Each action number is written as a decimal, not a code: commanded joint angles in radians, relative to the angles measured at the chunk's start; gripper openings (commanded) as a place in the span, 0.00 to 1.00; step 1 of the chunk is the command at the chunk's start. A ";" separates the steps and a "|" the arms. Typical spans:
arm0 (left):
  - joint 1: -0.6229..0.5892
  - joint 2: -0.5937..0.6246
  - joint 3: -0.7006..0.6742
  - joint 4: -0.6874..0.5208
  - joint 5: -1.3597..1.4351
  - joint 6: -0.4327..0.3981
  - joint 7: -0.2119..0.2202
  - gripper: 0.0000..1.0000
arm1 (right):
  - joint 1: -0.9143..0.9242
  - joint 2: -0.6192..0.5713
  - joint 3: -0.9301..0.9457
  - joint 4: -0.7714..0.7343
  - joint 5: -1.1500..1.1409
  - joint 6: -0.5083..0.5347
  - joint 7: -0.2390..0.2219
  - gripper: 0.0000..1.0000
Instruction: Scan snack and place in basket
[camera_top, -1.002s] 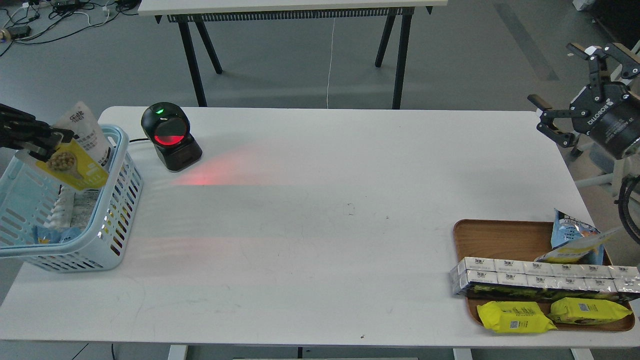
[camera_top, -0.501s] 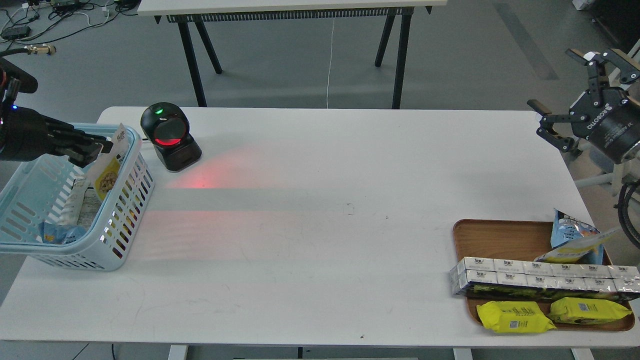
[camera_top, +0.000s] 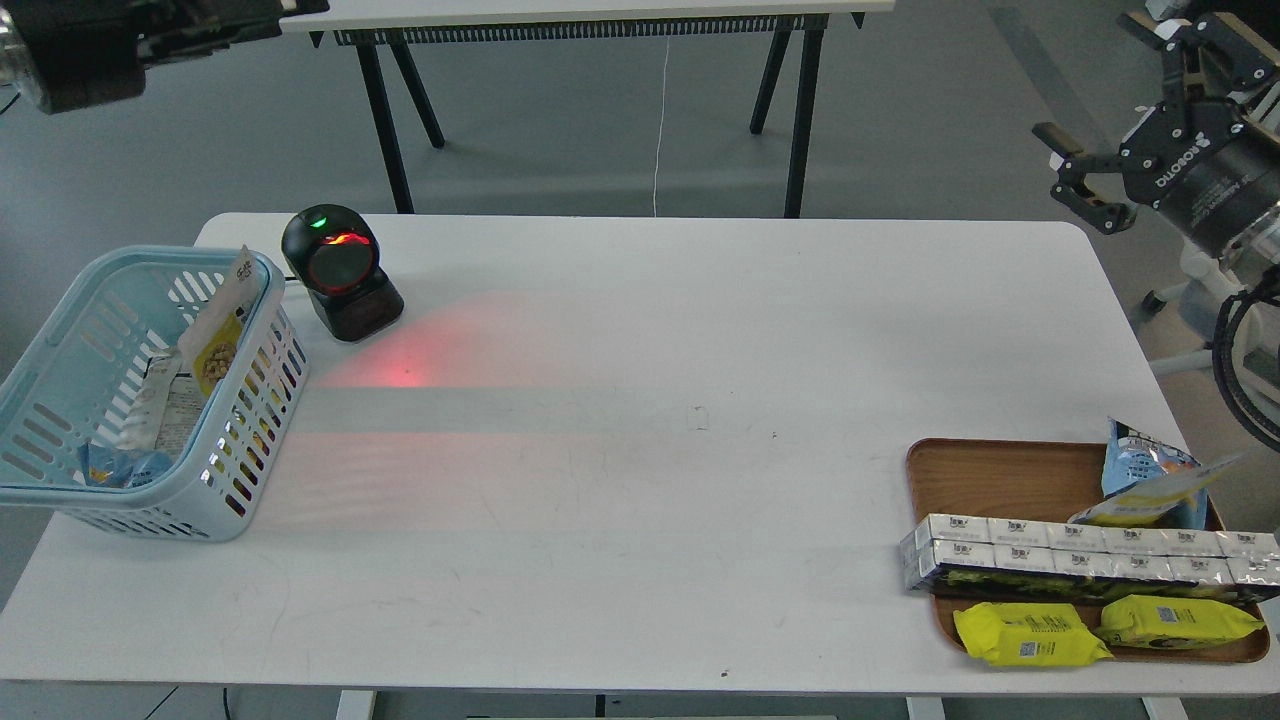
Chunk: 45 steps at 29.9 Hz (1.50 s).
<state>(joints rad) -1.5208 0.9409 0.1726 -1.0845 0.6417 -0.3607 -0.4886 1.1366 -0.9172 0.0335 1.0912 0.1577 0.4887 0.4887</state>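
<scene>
The snack (camera_top: 222, 330), a yellow-and-white pouch, stands inside the light blue basket (camera_top: 252, 420) at the table's left end and leans against its right wall. My left gripper (camera_top: 290, 10) is high at the top left corner, well above and apart from the basket; it is dark and its fingers cannot be told apart. My right gripper (camera_top: 1082, 72) is open and empty, raised off the table's far right corner.
A black scanner (camera_top: 340, 272) with a green light and red glow stands right of the basket. A brown wooden tray (camera_top: 1000, 470) at the front right holds a row of silver boxes (camera_top: 1080, 555), two yellow packets (camera_top: 1030, 635) and a blue-and-yellow pouch (camera_top: 1150, 480).
My left gripper lowered the pouch into the basket, let it go and rose to the top left. The basket shifted slightly right. My right gripper moved up.
</scene>
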 joint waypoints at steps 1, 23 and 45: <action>0.001 -0.137 -0.025 0.086 -0.324 -0.082 0.000 0.94 | 0.061 0.095 -0.001 -0.130 -0.053 0.000 0.000 0.97; 0.402 -0.478 -0.400 0.399 -0.361 -0.128 0.000 0.96 | -0.015 0.413 -0.004 -0.329 -0.084 0.000 0.000 0.99; 0.508 -0.375 -0.413 0.256 -0.327 -0.128 0.000 0.98 | -0.206 0.425 0.250 -0.209 -0.162 0.000 0.000 0.99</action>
<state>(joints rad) -1.0184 0.5634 -0.2395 -0.8237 0.3136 -0.4887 -0.4887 0.9385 -0.4942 0.2741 0.8802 -0.0050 0.4886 0.4887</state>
